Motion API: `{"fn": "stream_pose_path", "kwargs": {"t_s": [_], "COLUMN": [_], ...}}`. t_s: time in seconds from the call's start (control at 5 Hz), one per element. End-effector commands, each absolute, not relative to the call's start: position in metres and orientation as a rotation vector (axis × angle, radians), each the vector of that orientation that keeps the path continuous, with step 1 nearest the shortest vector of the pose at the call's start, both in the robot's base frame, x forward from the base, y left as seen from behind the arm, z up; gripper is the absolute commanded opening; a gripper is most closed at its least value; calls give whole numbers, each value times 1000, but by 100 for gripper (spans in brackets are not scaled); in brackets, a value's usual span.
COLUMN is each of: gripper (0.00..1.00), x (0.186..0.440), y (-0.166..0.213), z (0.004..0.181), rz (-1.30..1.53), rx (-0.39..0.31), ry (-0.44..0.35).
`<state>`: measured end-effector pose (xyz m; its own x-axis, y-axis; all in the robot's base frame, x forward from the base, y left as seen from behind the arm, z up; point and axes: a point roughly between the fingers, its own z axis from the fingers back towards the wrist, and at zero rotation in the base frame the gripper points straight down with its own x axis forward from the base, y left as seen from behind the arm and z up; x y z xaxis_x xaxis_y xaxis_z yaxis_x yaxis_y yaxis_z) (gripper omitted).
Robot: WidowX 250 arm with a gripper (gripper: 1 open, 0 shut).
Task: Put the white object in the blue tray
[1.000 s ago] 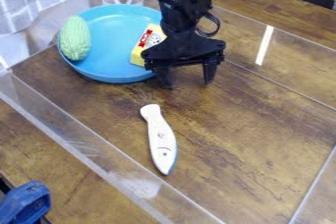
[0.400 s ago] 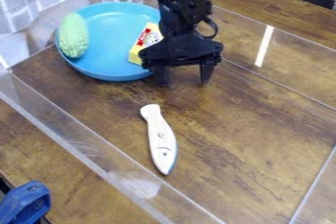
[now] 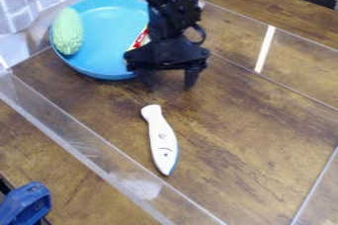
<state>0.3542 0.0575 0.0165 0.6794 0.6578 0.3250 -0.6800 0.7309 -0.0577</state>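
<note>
We are looking down at a dark wooden counter [image 3: 251, 120] where the white object [image 3: 158, 138] is lying flat on the bare wood, its long axis running from upper left to lower right, with small grey and blue marks showing near the end closer to us. Our gripper [image 3: 165, 75] is hanging at the end of a black arm, pointing steeply downward, and its jaws are standing spread wide with nothing between them. The white object is lying apart from the jaws, nearer to us than they are, with its upper tip sitting just below the gap between the two black fingers [image 3: 195, 75]; we are seeing a strip of bare wood between that tip and the fingertips, so nothing is touching. The blue tray [image 3: 103, 68] is sitting behind and to the left of the gripper, partly hidden by the arm. Inside the tray we are seeing a pale green rounded object [image 3: 66, 30] resting against its left rim, and a yellow block [image 3: 137, 43] with a red and white label peeking out from behind the arm at the tray's right side. A clear plastic wall [image 3: 59, 130] is running along the near edge of the counter, and something blue [image 3: 20, 204] is showing at the bottom left corner.
</note>
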Motion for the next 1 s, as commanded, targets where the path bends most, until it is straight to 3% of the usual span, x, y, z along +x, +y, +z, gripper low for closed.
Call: {"fn": "stream_pose_path", "kwargs": {"t_s": [0.0,0.8], "gripper": [100,100], "x": [323,307], "y": [61,43], "z": [3,13], "rz": [798,844], "rx": [118,112], "ry": [-234,-151]}}
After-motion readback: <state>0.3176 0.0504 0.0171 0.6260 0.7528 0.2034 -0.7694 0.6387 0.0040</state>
